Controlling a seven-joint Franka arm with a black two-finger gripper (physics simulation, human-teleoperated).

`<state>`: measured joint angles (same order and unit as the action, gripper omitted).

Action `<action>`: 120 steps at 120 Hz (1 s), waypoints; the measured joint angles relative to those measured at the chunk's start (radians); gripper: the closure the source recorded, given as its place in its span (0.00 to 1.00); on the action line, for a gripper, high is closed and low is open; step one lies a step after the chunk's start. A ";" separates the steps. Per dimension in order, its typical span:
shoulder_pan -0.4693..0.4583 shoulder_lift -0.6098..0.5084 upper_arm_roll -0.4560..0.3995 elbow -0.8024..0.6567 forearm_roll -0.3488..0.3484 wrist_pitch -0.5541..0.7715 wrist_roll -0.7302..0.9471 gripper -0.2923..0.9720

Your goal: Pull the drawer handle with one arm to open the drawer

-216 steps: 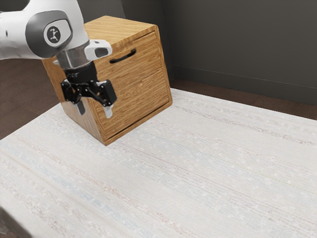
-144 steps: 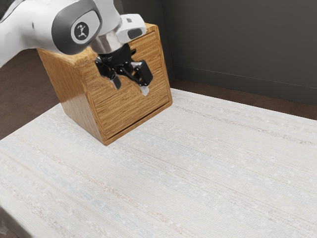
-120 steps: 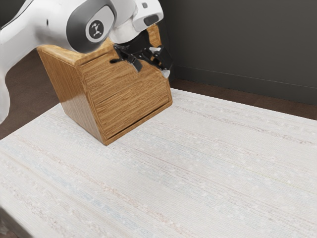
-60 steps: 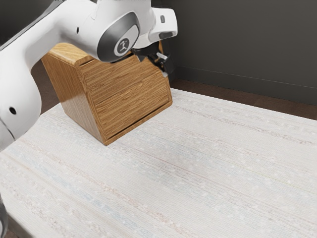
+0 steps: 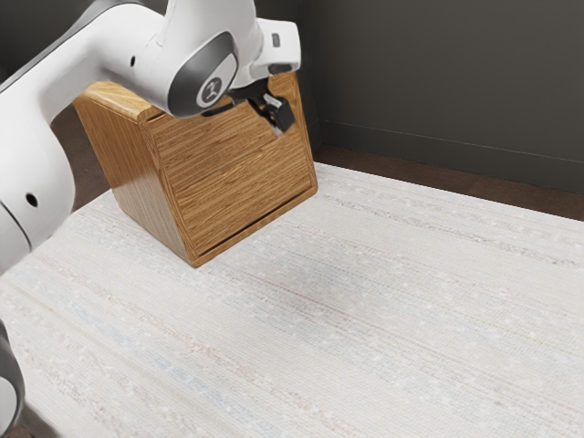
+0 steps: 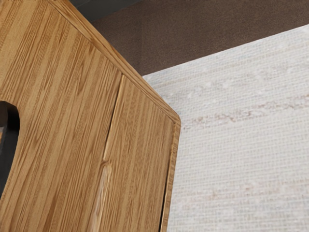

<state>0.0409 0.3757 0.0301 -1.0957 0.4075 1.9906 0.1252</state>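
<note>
A wooden drawer cabinet (image 5: 228, 182) stands at the table's far corner, at the exterior view's left. My black gripper (image 5: 276, 111) is up against the top of the cabinet's front, near its right corner, and looks open with nothing held. The arm hides part of the black handle in the exterior view. In the wrist view the drawer front (image 6: 58, 121) is very close, with the black bar handle at the left edge and the drawer's side seam (image 6: 113, 121) running down the wood.
The pale woven-textured table (image 5: 383, 301) stretches wide toward the exterior view's right and front. A dark wall (image 5: 438, 64) and brown floor (image 5: 456, 178) lie behind. My white arm (image 5: 137, 55) arches over the cabinet's top.
My hand rose from the cabinet's lower left front, swung past its upper right corner, and has come back a little to the upper front. The cabinet has not moved.
</note>
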 joint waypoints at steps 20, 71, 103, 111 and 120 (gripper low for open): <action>0.023 0.002 0.002 0.004 0.000 0.031 0.014 0.23; 0.071 0.022 0.002 -0.004 0.008 0.122 0.040 0.23; 0.067 0.021 -0.005 -0.005 0.013 0.141 0.048 0.23; 0.069 0.021 -0.003 -0.007 0.014 0.143 0.049 0.23; 0.069 0.022 -0.002 -0.007 0.015 0.144 0.051 0.23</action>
<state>0.1103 0.3978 0.0285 -1.1031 0.4224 2.1348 0.1763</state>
